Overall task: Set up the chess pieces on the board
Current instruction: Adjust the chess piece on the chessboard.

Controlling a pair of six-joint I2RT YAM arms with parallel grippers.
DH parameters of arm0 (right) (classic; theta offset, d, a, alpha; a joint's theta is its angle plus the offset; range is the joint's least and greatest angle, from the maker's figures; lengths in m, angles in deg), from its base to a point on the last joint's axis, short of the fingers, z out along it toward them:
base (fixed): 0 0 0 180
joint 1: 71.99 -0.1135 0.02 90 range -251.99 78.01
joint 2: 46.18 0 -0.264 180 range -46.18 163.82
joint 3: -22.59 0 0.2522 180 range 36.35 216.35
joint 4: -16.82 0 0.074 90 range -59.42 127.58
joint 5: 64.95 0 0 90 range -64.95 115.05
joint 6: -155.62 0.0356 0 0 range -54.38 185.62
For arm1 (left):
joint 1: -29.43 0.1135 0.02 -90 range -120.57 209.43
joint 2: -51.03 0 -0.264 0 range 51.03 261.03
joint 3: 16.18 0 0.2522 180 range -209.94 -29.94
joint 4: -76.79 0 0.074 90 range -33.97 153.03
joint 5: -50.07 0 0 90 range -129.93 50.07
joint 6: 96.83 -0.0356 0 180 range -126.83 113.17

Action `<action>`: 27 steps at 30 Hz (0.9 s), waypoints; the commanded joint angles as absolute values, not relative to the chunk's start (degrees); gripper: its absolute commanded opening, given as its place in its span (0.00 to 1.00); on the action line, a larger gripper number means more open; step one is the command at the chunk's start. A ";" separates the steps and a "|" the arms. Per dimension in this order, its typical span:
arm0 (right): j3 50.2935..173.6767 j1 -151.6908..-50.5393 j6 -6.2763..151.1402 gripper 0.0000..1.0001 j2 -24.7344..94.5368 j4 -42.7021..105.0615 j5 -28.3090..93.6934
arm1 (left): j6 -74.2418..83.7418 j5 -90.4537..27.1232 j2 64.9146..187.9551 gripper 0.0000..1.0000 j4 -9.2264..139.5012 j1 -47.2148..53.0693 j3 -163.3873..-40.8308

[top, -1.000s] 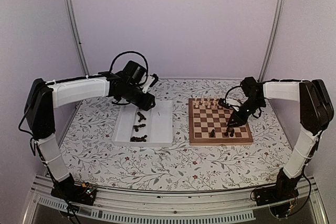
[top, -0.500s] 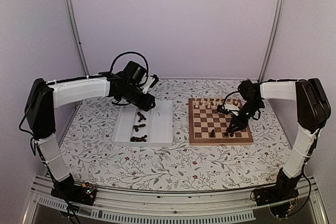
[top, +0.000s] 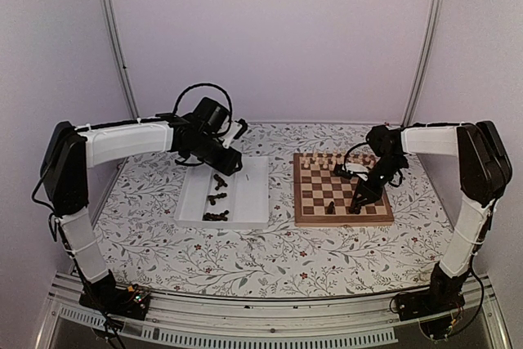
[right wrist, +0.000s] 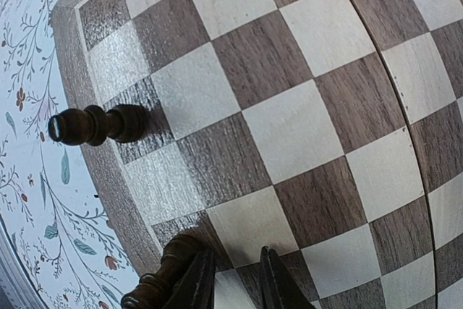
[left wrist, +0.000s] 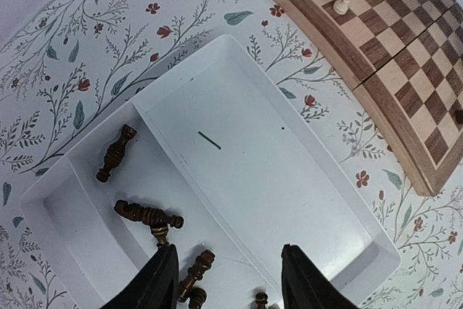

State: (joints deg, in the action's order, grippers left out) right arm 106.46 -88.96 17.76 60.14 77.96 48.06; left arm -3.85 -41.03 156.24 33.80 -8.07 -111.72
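The left fingers point(left wrist: 160, 284) hang half open and empty over the tray point(left wrist: 275, 179), with dark pieces point(left wrist: 148, 215) between and ahead of them. The right fingers point(right wrist: 273, 280), nearly closed on nothing, hover over the board point(right wrist: 289, 128), a dark piece point(right wrist: 163, 276) just left of them.

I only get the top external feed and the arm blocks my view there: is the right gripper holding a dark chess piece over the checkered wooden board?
Observer: No. The right gripper has its fingers slightly apart, with only the checkered wooden board between them. A dark turned chess piece sits just outside one finger.
Operator: Any neighbour piece?
Observer: A second dark piece stands on an edge square.
Operator: And the left gripper?
Observer: Open above the white plastic tray, nothing gripped.
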 commanded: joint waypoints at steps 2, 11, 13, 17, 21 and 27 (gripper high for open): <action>106.36 -89.12 17.96 0.24 62.01 78.52 46.29 | -4.27 -40.37 157.14 0.51 33.16 -8.20 -111.59; 107.44 -80.85 19.32 0.34 57.20 78.50 50.84 | -3.90 -41.04 156.11 0.51 33.05 -8.15 -111.68; 105.87 -80.14 19.14 0.36 54.70 77.92 52.19 | -3.95 -41.25 155.86 0.51 33.06 -8.16 -111.68; 100.08 -80.21 18.00 0.46 48.28 75.84 57.08 | -4.02 -41.40 155.47 0.51 33.14 -8.11 -111.68; 95.73 -80.74 14.23 0.51 43.13 76.10 61.28 | -4.37 -41.82 155.36 0.51 33.07 -8.12 -111.43; 93.61 -85.50 14.67 0.54 40.99 73.65 57.51 | -4.42 -41.22 155.38 0.51 33.05 -8.12 -111.33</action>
